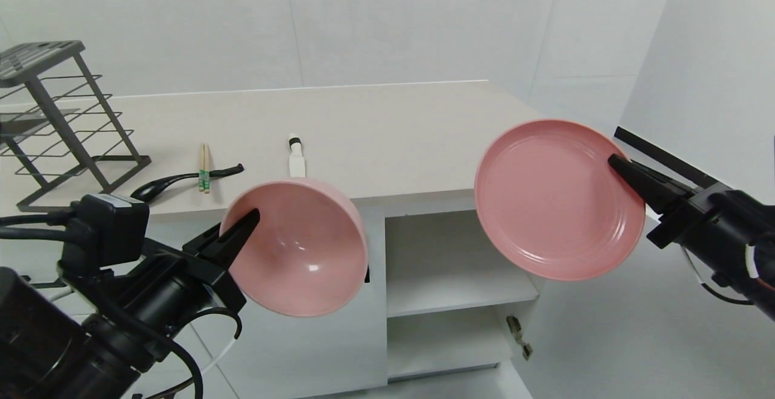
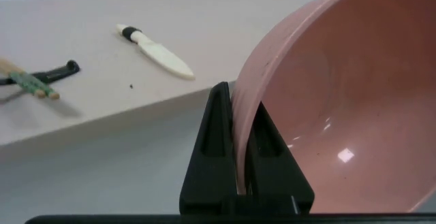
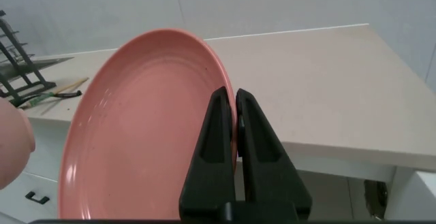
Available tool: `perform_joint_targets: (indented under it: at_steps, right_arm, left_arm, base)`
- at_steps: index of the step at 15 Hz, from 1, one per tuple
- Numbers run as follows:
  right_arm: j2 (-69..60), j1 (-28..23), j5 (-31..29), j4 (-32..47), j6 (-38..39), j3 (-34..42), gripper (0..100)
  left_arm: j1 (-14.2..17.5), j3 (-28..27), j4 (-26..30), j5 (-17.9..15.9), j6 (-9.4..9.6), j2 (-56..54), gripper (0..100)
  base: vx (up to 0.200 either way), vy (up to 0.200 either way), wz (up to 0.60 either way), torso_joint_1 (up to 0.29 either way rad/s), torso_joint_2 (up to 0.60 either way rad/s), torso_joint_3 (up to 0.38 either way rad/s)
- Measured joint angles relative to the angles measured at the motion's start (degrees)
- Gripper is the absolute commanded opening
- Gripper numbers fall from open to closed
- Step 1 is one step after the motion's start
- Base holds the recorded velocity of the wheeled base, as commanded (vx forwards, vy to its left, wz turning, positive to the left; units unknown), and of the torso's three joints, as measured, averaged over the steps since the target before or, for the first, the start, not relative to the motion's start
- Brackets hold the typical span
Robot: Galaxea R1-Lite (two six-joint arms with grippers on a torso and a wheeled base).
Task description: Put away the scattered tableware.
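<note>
Noted left gripper (image 1: 253, 217) closed tight on rim of pink bowl (image 1: 303, 253), held tilted in front of counter (image 1: 393, 120) edge; right gripper (image 1: 613, 160) pinched on rim of pink plate (image 1: 554, 205), held near upright beside open cabinet (image 1: 460, 293). Judged step: carrying 2 pieces to storage. Next probably calls for levelling plate and sliding onto shelf without clipping frame; chopsticks (image 1: 204, 169), spoon (image 1: 172, 181), knife (image 1: 296, 160) yet to collect.

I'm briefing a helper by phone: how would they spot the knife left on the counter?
Find the beige countertop, then its front edge right of the wire rack. The knife lies alone: cream with a black band, unlike the chopsticks crossing the black spoon.
</note>
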Motion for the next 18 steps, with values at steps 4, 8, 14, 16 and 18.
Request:
perform_joint_targets:
  at_steps: [4, 8, 14, 16, 18]
  right_arm:
    - [0.01, -0.05, 0.0, 0.0, -0.06, 0.06, 0]
    - [0.26, -0.05, 0.0, -0.02, -2.46, 0.63, 0]
    - [2.11, -0.49, -0.02, 0.09, -2.57, 0.8, 0]
    - [2.82, -0.74, 0.0, 0.0, -2.55, 0.8, 0]
    - [3.82, -1.16, -0.02, 0.0, -2.5, 0.83, 0]
  left_arm:
    - [-0.15, 1.24, -0.02, 0.0, 1.12, -0.09, 0]
    - [0.11, 3.27, 0.0, 0.0, 5.25, -0.27, 0]
    - [0.16, 3.25, 0.06, 0.11, 4.68, 1.6, 0]
    - [0.16, 3.23, -0.02, 0.17, 4.34, 3.34, 0]
    - [0.17, 3.23, 0.0, 0.23, 3.68, 5.44, 0]
  base:
    - [0.0, 0.0, 0.0, -0.254, 0.41, 0.179]
    - [0.0, 0.0, 0.0, -0.259, 0.34, 0.122]
    - [0.0, 0.0, 0.0, -0.094, 0.25, 0.084]
    - [0.0, 0.0, 0.0, -0.004, 0.04, 0.018]
    - [0.0, 0.0, 0.0, 0.0, 0.0, 0.0]
